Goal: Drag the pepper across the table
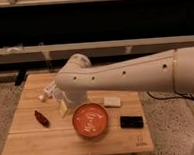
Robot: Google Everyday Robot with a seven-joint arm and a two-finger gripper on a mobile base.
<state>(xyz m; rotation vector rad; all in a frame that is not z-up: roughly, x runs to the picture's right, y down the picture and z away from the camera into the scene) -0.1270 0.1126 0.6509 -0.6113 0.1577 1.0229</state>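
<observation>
A light wooden square worktop (30,147) with plank grain fills the lower part of the camera view, with a small dark logo mark (140,142) near its front right corner. The small, slim, dark red glossy pepper (41,118) lies on the left side of the worktop, slanted, well to the left of the round orange-red bowl (90,120) and touching nothing. The bowl sits near the middle front. Just to its right lies a flat black rectangular device (131,121), and behind the bowl, towards the right, is a small pale rectangular block (111,101).

The robot's thick white arm (135,74) reaches in from the right across the back half of the worktop and bends downward at a rounded joint. The gripper (66,105) hangs below that joint, close over the wood, between the pepper and the bowl's back left edge and apart from the pepper. Its fingers are spread wide and pinch nothing. Some whitish small objects (49,90) sit just left of the arm, partly hidden by it.
</observation>
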